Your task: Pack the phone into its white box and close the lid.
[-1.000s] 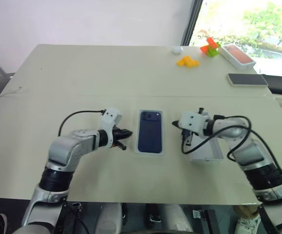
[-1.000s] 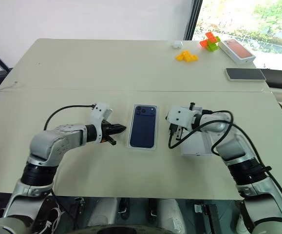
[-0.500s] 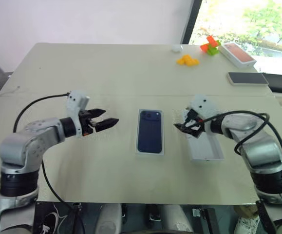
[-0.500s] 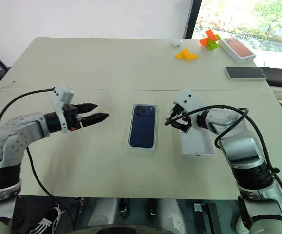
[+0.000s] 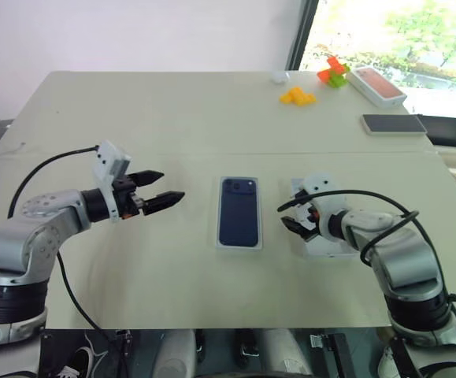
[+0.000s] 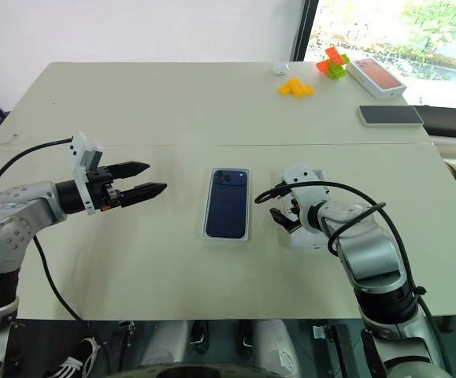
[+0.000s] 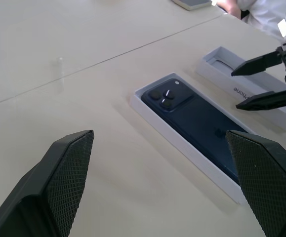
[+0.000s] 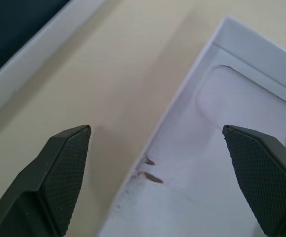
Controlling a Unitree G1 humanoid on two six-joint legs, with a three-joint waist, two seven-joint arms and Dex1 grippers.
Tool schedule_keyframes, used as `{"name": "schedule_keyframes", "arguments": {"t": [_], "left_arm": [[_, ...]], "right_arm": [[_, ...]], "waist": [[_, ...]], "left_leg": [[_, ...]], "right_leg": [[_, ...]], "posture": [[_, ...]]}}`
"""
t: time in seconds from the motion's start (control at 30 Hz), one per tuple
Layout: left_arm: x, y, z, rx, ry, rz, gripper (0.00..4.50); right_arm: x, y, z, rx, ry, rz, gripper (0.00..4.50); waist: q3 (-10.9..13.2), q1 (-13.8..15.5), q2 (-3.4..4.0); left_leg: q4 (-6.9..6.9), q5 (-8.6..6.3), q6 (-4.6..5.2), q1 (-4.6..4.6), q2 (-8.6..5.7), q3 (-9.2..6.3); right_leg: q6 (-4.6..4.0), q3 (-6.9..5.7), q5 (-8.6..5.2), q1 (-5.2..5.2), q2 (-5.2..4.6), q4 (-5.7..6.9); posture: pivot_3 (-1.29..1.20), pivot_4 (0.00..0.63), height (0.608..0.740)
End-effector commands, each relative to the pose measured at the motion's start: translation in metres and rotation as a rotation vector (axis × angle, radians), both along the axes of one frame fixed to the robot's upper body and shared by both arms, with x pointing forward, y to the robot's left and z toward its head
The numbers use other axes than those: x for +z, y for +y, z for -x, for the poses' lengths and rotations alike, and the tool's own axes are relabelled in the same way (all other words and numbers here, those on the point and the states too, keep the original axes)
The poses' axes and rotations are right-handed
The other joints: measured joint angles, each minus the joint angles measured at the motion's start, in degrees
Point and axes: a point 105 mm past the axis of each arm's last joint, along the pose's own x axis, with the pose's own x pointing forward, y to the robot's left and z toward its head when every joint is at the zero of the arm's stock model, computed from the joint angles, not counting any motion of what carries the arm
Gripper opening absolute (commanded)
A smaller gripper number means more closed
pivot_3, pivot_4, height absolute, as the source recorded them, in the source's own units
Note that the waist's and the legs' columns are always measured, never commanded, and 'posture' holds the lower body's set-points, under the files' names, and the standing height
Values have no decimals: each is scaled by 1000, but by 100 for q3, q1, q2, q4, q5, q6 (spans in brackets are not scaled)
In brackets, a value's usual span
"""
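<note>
The phone [image 5: 239,212] lies face down in the white box [image 5: 221,243] near the middle of the table's [image 5: 172,110] front half, while the lid [image 7: 231,74] rests hollow side up just beside it, toward the right edge. The left gripper [image 5: 164,188] hovers released and empty well to the box's left; the right gripper [image 5: 294,224], its fingers spread, straddles the lid's near wall without clasping it. With the phone packed, closing appears to be the step in hand: the right gripper must pinch that wall, turn the lid over and seat it squarely on the box.
</note>
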Motion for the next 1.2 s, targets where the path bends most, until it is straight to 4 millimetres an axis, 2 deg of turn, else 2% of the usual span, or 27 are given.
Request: {"name": "schedule_keyframes", "arguments": {"t": [0.03, 0.1, 0.27, 0.4, 0.57, 0.7, 0.8, 0.93, 1.03, 1.2], "left_arm": [[7, -4, 1, 2, -44, -2, 4500], [8, -4, 1, 6, -50, -7, 4500], [10, -4, -2, 15, -53, -3, 4500], [10, -3, -3, 19, -52, 3, 4500], [11, 3, -6, 47, -42, 17, 4500], [13, 6, -11, 64, -47, 23, 4500], [15, 9, -14, 80, -46, 33, 4500], [17, 15, -17, 104, -46, 37, 4500], [21, 19, -17, 119, -46, 56, 4500], [23, 25, -14, 148, -45, 70, 4500]], "right_arm": [[7, 2, -3, -9, -40, -14, 3593], [3, 4, -2, -30, -11, -48, 2475], [1, 6, -5, -27, -28, -28, 32], [9, 7, -12, -36, -55, -48, 32], [70, 40, -34, 30, -177, -336, 32], [101, 62, -42, 81, -146, -588, 32], [113, 98, -37, 169, 12, -877, 32], [123, 136, -35, 242, 134, -1086, 32], [129, 146, -39, 233, 197, -1213, 32], [136, 160, -38, 234, 266, -1321, 32]], "waist": [[0, 1, 0], [0, -2, 0], [-1, 6, -1], [-1, 2, -1], [2, -110, 2], [1, -107, 1], [1, -108, 1], [3, -141, 7], [3, -96, 6], [3, -135, 6]], "left_leg": [[-1, 0, 0, 1, 1, 0], [-1, 0, 0, 0, 2, 0], [3, 0, 0, -2, 2, 0], [6, 0, 0, -1, 1, 1], [6, 2, -2, 1, 7, 0], [2, 6, -7, 3, 11, 0], [0, 6, -8, 1, 10, 1], [-3, 6, -8, 2, 10, 1], [3, 6, -8, 0, 4, 2], [1, 5, -6, 0, -3, 4]], "right_leg": [[0, 0, 0, 0, 1, 1], [0, 0, 0, -2, 4, 2], [1, 0, 0, -1, 4, 2], [1, 1, 0, -1, 3, 5], [1, 1, 1, -3, 9, 15], [-1, 1, 2, -4, 13, 17], [-25, 1, 16, -4, 9, 17], [-29, 0, 18, -5, 8, 18], [-31, 0, 19, -5, 0, 20], [-31, 0, 19, -4, -10, 20]], "posture": [[0, 150, 737], [0, 150, 737], [0, 150, 737], [0, 150, 737], [0, 150, 737], [0, 150, 737], [0, 150, 737], [0, 150, 737], [0, 150, 737], [0, 150, 737]]}}
